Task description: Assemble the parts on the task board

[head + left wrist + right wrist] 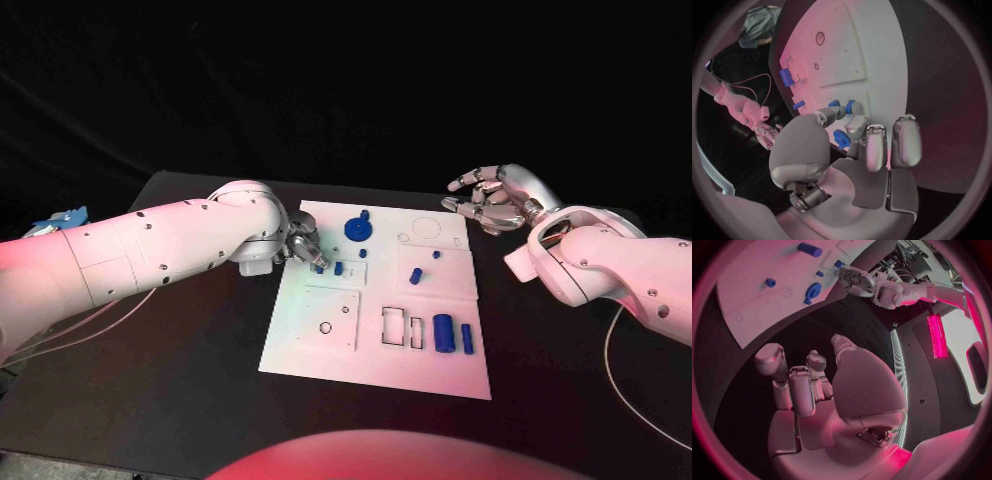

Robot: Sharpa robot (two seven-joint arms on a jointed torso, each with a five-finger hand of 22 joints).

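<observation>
The white task board [433,372] lies mid-table. My left hand [303,247] reaches over its far left part, fingertips down at a small blue peg [320,266] beside another peg [339,268]. In the left wrist view the thumb [834,113] touches the small blue pegs [848,106]; a firm hold is not plain. A round blue part [358,232] lies just beyond. My right hand [490,200] hovers off the board's far right corner, fingers curled in on nothing. The right wrist view shows the board [754,305], the round blue part [812,290] and the left hand [856,280].
Two small blue pieces [415,275] [434,254] sit mid-board. A blue block [444,333] and a blue cylinder [467,338] rest near the board's near right corner, beside empty rectangular slots [392,326]. A square plate with a hole [329,326] lies near left.
</observation>
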